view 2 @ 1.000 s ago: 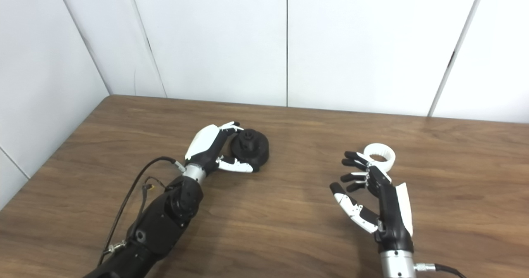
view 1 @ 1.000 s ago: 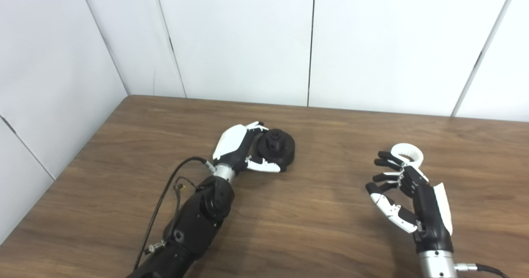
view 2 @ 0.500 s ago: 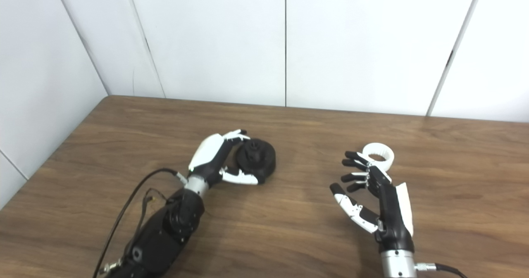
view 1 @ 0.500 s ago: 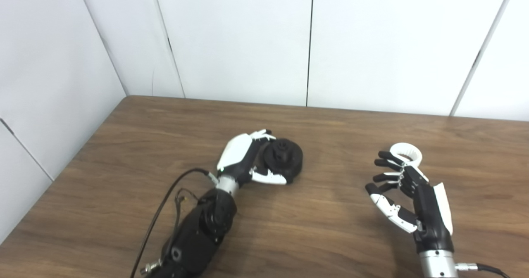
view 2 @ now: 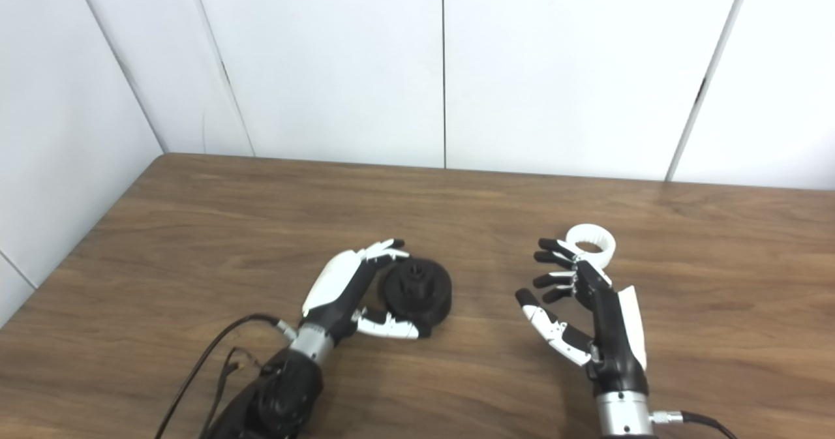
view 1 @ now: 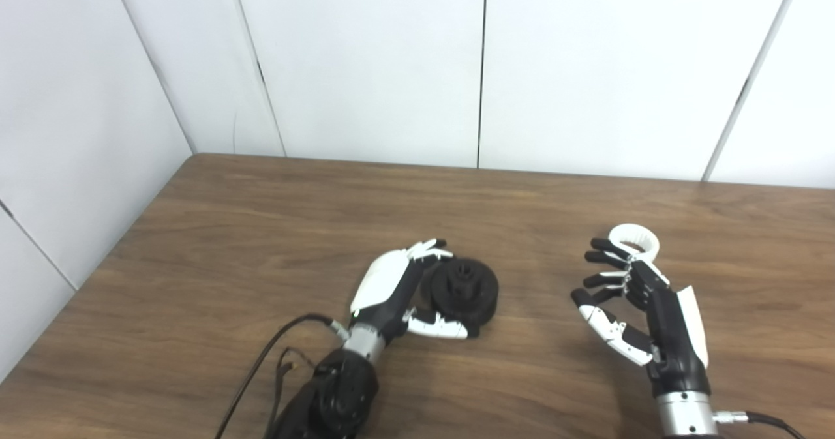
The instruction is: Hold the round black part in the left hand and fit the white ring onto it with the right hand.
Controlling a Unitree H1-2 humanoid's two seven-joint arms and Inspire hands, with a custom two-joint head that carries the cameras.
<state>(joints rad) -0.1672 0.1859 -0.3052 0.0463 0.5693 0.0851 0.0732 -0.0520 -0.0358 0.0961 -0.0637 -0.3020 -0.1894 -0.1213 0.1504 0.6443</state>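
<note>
My left hand point(view 1: 391, 295) wrapped round black part point(view 1: 464, 290), frame center. Right hand point(view 1: 642, 315) fingers spread, holding nothing; white ring point(view 1: 634, 242) just beyond fingertips, bare table point(view 1: 261, 230) around.

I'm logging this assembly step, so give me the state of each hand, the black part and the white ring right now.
left hand: shut on the round black part, fingers and thumb around its side.
round black part: held by the left hand, low at the table; no ring on it.
right hand: open, fingers spread, holding nothing.
white ring: on the table just beyond the right hand's fingertips, not gripped.
</note>
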